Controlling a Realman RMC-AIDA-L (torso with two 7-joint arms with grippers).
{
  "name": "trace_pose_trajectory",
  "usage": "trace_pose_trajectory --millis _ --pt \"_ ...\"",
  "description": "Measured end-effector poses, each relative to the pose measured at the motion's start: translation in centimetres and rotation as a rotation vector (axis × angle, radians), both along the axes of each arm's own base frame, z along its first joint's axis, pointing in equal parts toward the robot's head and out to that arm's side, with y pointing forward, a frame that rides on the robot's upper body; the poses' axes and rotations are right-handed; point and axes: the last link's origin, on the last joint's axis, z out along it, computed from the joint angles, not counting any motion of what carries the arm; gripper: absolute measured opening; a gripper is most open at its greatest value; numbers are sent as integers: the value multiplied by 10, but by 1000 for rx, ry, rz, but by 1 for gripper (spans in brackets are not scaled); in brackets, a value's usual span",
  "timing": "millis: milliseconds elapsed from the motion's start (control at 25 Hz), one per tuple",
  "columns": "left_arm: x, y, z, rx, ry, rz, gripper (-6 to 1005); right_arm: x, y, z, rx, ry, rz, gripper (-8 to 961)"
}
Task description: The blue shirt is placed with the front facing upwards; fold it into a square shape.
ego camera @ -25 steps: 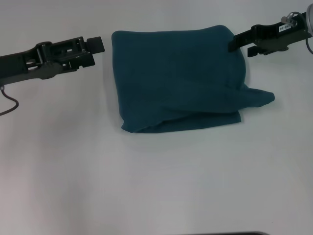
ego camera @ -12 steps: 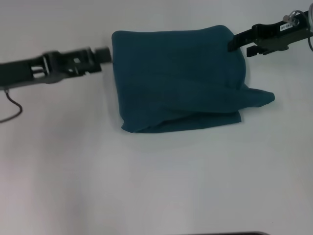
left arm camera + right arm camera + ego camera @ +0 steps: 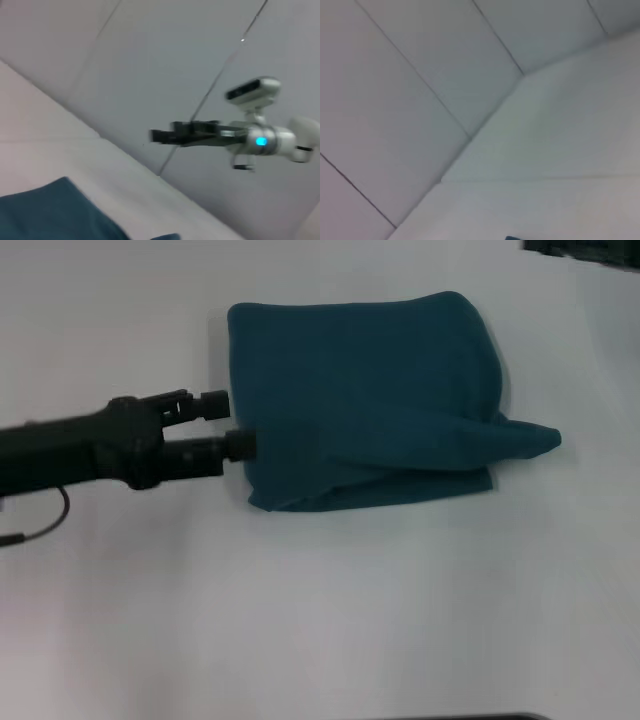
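One left gripper (image 3: 235, 425), dark, reaching in from the left side of the desk (image 3: 330, 610), its tips at the left edge of the shirt; jaws parted, one tip above the other in the head view, pinching nothing visible. One blue shirt (image 3: 370, 400), folded into a rough rectangle, plain side up, lying flat at mid-desk toward the far side; long axis runs left to right, a loose flap pointing right beyond its right edge. One right gripper (image 3: 162, 135), raised clear of the desk at far right; its jaws cannot be judged.
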Motion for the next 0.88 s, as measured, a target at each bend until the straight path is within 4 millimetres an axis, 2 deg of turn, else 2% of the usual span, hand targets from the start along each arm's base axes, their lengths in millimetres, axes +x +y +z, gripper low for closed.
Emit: trace_pose_trajectory --millis 200,360,640,880 --pt "-16 -3 -18 52 19 5 873 25 -35 4 80 -29 94 723" --pt "-23 -8 -32 91 40 -31 873 37 -53 -1 116 -49 127 723" --pt "-23 -8 -49 103 89 -97 873 50 -74 -1 120 -32 103 723" --pt "-8 6 -54 84 87 -129 874 54 -77 0 132 -29 82 723"
